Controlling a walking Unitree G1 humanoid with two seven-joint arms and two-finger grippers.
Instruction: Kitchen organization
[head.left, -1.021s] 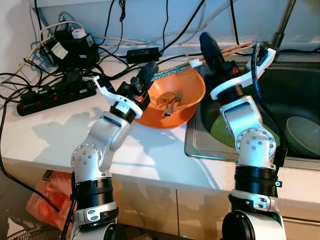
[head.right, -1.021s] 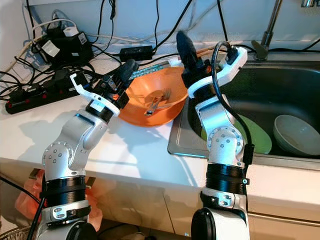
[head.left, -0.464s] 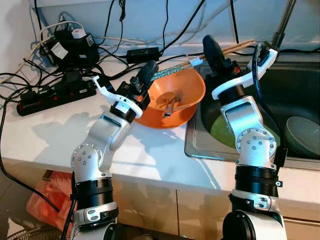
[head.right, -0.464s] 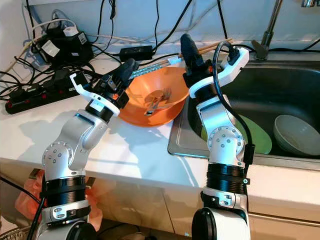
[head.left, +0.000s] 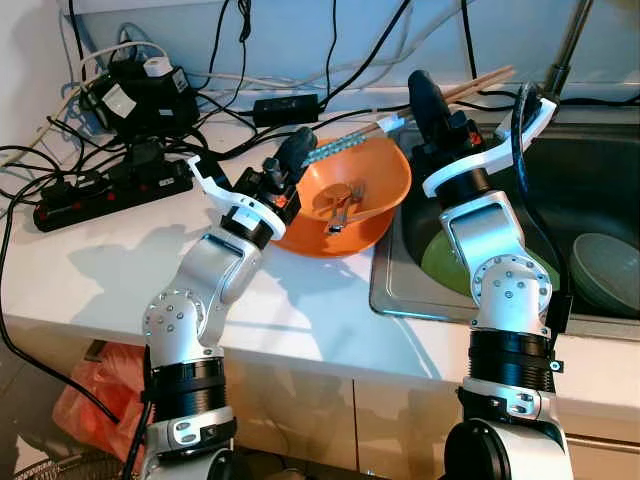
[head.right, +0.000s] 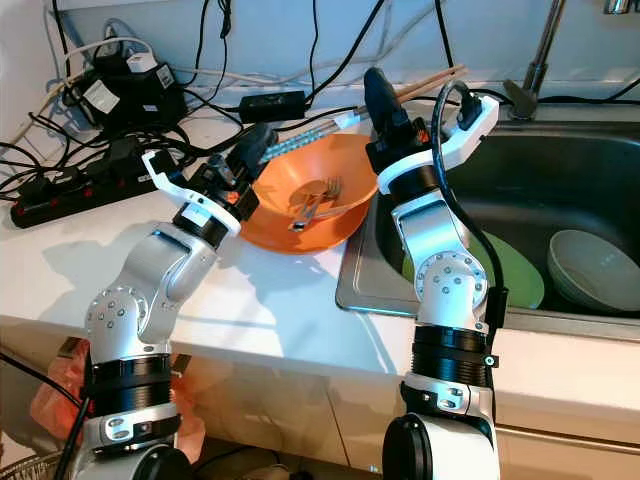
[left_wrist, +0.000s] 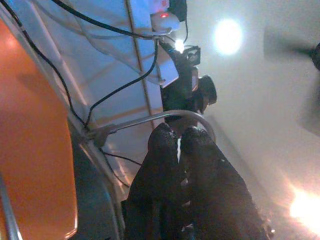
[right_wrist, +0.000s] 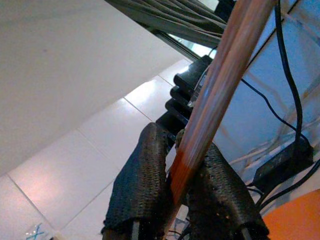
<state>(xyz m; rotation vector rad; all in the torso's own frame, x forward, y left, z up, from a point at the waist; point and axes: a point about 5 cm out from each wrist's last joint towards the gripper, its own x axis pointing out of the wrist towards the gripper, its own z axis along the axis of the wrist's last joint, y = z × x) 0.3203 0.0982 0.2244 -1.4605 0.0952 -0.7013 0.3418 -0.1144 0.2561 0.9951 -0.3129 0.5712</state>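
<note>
An orange bowl (head.left: 375, 172) stands on the white counter at the sink's left edge, with a metal fork (head.left: 340, 208) lying in it. My right gripper (head.left: 420, 88) is above the bowl's far right rim, shut on a pair of wooden chopsticks (head.right: 432, 80). They slant from a blue-patterned end over the bowl's far rim up to bare wooden tips on the right. In the right wrist view the chopsticks (right_wrist: 220, 85) pass between the black fingers (right_wrist: 142, 180). My left gripper (head.left: 298, 146) is shut on the chopsticks' blue-patterned end at the bowl's left rim, beside the orange bowl (left_wrist: 30, 140).
The steel sink (head.left: 600, 180) on the right holds a green plate (head.right: 522, 272) and a grey bowl (head.left: 608, 268); its faucet (head.left: 565, 50) rises behind. Power strips (head.left: 110, 185), chargers and tangled black cables crowd the counter's back left. The counter's front edge is near.
My right gripper has hardly moved, but the chopsticks' wooden tips now point higher. The left gripper has shifted only slightly beside the bowl.
</note>
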